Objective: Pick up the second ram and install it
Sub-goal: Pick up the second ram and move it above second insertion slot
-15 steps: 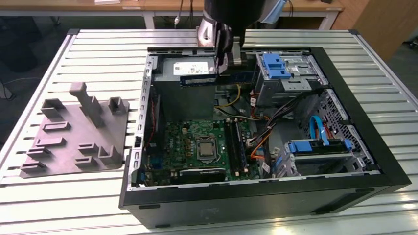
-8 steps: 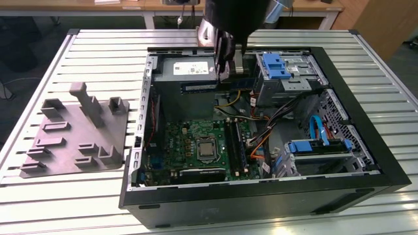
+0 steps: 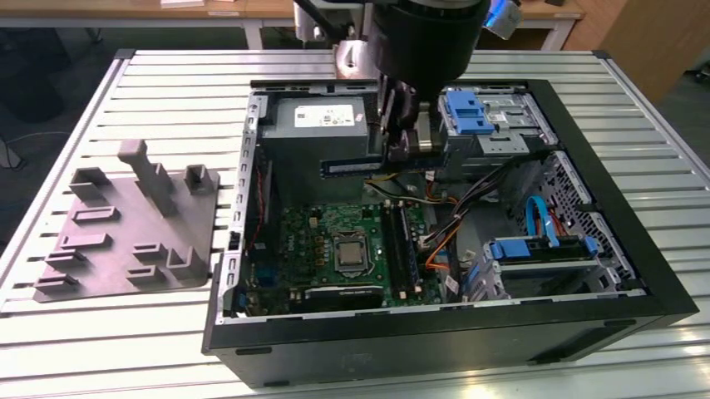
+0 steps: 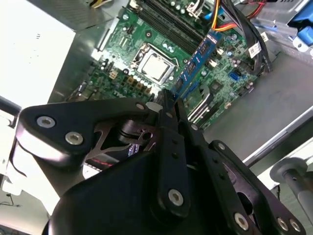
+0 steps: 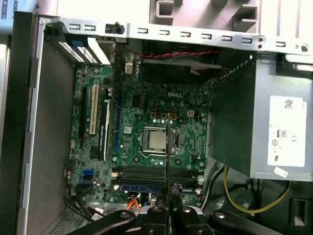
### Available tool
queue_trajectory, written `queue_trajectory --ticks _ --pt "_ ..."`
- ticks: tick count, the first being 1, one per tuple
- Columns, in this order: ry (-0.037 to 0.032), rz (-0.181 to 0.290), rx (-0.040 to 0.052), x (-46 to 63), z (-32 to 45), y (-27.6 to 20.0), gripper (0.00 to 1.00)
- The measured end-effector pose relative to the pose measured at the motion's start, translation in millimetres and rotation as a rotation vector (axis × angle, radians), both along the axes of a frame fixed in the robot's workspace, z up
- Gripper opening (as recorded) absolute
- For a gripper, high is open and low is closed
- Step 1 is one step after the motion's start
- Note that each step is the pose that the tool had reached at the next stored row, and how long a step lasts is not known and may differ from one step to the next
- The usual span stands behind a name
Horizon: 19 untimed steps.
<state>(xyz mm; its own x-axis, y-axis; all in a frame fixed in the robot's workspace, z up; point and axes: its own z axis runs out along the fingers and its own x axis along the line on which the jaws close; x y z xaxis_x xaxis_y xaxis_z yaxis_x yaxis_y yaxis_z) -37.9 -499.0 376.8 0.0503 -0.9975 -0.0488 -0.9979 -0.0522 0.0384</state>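
Observation:
In the exterior view my gripper (image 3: 401, 156) hangs over the open computer case, shut on the second ram (image 3: 352, 167). The stick lies level above the gap between the grey power-supply box (image 3: 316, 125) and the green motherboard (image 3: 332, 241). In the second wrist view the ram (image 4: 198, 58) sticks out from my shut gripper (image 4: 168, 100) as a bluish strip with chips. In the first wrist view it shows edge-on as a thin dark line (image 5: 167, 156) above my gripper (image 5: 167, 208), lying crosswise to the long black memory slots (image 5: 146, 174).
A grey moulded holder tray (image 3: 133, 233) lies on the slatted table at the exterior view's left. Inside the case are the CPU socket (image 3: 351, 253), orange and black cables (image 3: 444, 241), and blue drive brackets (image 3: 471, 112). One slot holds a blue-edged stick (image 5: 142, 187).

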Motion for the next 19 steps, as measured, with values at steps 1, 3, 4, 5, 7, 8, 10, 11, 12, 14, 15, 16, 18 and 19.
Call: queue_trajectory --ticks 1,3,4,5,7,8,10,11,12,14,15,16,18,19 --pt "0.0000 0.000 0.0003 0.0 -1.4 -1.6 0.14" --pt "0.0000 0.000 0.0005 0.0 -4.3 -4.6 0.14" --pt "0.0000 0.000 0.0006 0.0 -5.9 -5.6 0.14" --pt "0.0000 0.000 0.0005 0.0 -7.6 -6.5 0.14" --pt "0.0003 0.000 0.0004 0.0 -11.1 -8.1 0.14" --pt "0.0004 0.000 0.0004 0.0 -12.9 -8.8 0.14" --pt "0.0006 0.000 0.0004 0.0 -16.4 -9.7 0.14" --pt "0.0007 0.000 0.0003 0.0 -18.2 -10.0 0.14" --pt "0.0007 0.000 0.0004 0.0 -19.9 -10.3 0.14" --pt "0.0007 0.000 0.0005 0.0 -22.7 -10.6 0.14" --pt "0.0007 0.000 0.0004 0.0 -23.8 -10.8 0.14" --pt "0.0008 0.000 0.0005 0.0 -24.9 -10.9 0.14" --pt "0.0008 0.000 0.0004 0.0 -26.8 -11.2 0.14" --pt "0.0008 0.000 0.0004 0.0 -27.8 -11.4 0.14"
